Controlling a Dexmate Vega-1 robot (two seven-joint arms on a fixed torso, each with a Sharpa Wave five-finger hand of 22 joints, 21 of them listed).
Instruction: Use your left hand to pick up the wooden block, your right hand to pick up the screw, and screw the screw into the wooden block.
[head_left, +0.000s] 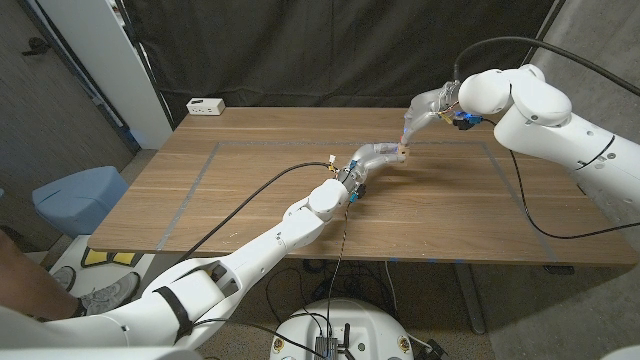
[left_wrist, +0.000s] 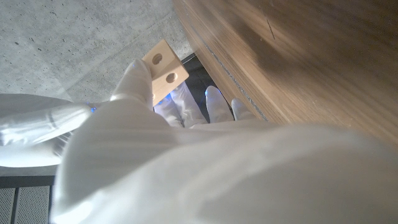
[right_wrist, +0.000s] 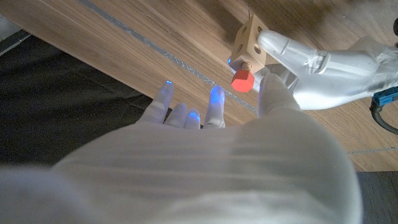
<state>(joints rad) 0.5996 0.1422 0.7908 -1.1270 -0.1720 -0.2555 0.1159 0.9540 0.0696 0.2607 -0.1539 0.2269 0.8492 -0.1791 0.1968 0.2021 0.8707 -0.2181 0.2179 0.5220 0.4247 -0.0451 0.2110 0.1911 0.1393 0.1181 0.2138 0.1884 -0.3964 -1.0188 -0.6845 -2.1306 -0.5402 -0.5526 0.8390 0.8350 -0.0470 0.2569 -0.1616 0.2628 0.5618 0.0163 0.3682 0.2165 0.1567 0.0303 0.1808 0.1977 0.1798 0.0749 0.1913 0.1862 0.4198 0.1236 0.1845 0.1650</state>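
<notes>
The small wooden block (head_left: 402, 152) is held above the table's middle by my left hand (head_left: 372, 157). In the right wrist view the left hand (right_wrist: 323, 62) grips the block (right_wrist: 250, 34) from the side, and the red-headed screw (right_wrist: 242, 79) sticks out of one face of the block. My right hand (head_left: 424, 112) hovers just over the block with its fingers (right_wrist: 186, 112) spread; its thumb is close beside the screw head, and no pinch shows. In the left wrist view the block (left_wrist: 165, 68) shows two round holes above my left hand (left_wrist: 186, 168).
The wooden table (head_left: 250, 200) carries grey tape lines (head_left: 200, 170). A white power strip (head_left: 205, 105) lies at its far left corner. A black cable (head_left: 250, 195) runs along my left arm. A blue bin (head_left: 80, 195) stands on the floor at the left.
</notes>
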